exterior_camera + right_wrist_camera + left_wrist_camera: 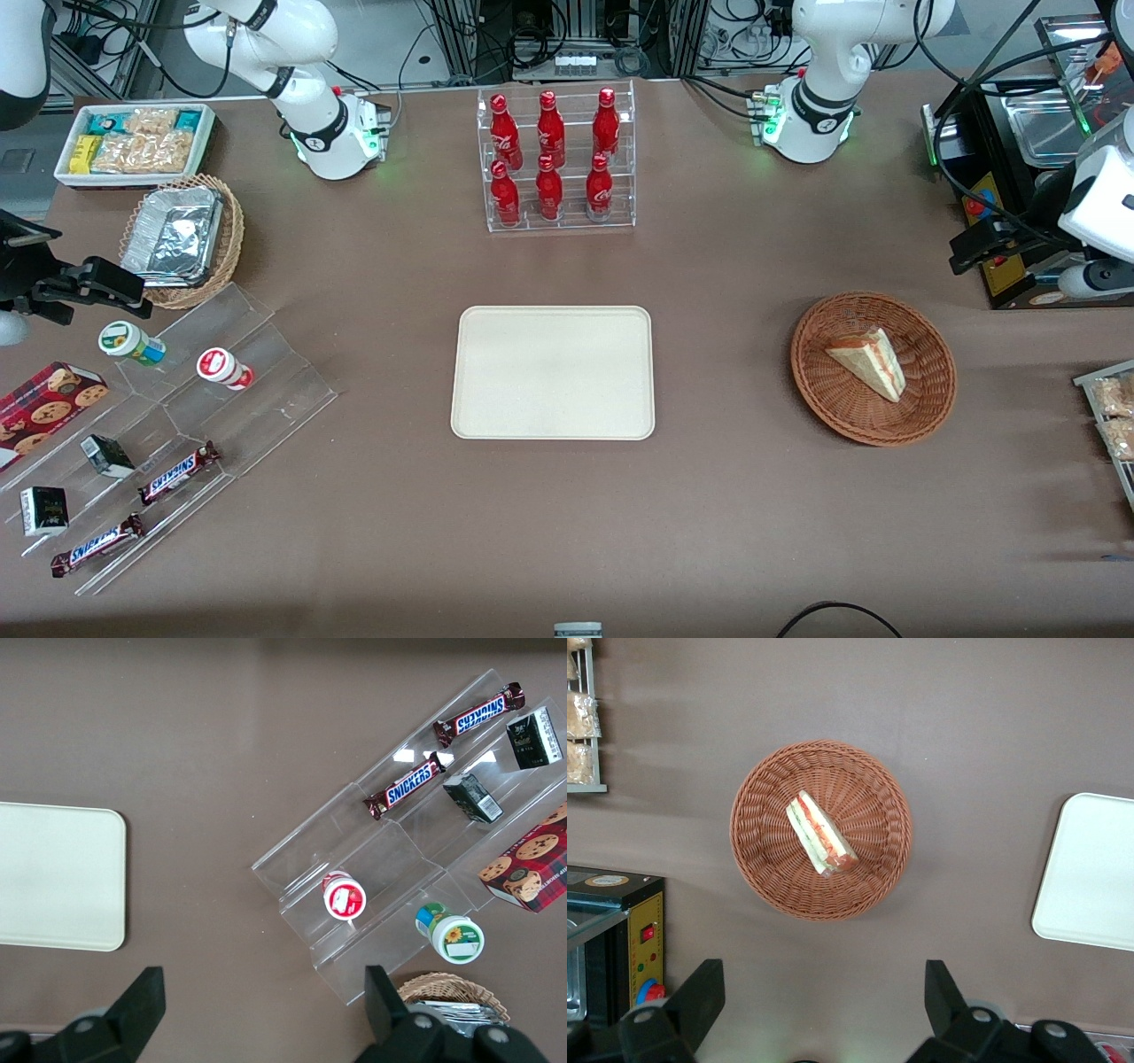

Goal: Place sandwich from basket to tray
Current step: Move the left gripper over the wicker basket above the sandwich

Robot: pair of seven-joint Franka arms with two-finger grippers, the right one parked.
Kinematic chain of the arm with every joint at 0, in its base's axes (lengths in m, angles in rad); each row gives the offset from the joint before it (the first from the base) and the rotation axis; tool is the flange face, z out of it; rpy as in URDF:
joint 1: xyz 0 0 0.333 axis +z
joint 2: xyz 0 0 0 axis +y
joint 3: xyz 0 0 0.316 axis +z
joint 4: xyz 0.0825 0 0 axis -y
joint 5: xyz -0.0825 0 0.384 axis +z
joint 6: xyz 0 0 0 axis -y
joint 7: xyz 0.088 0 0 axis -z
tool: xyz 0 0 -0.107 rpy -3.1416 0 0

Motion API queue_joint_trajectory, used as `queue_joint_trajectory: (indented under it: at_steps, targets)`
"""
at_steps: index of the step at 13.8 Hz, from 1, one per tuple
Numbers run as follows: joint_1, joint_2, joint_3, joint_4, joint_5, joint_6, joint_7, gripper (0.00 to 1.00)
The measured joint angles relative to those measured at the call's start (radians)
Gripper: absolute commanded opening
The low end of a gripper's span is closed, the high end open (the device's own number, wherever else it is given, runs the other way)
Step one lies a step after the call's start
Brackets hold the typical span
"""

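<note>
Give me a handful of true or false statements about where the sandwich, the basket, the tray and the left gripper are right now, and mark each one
1. The sandwich lies inside the basket. True.
2. The tray already has food on it. False: nothing lies on it.
3. The gripper is shut on the sandwich. False: its fingers are spread open and hold nothing, and it hangs above the table beside the basket.
4. The tray lies nearer the front camera than the rack of red bottles. True.
5. The basket stands on the tray. False: it stands on the table, apart from the tray, toward the working arm's end.
</note>
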Motion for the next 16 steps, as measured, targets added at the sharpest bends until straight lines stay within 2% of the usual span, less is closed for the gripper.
queue_joint_trajectory:
  at_steps: [12,16]
  targets:
    - [0.002,0.008,0.006,-0.003,0.001,0.001,0.002,1.0]
    - [0.008,0.058,0.033,-0.006,0.008,0.001,-0.108,1.0]
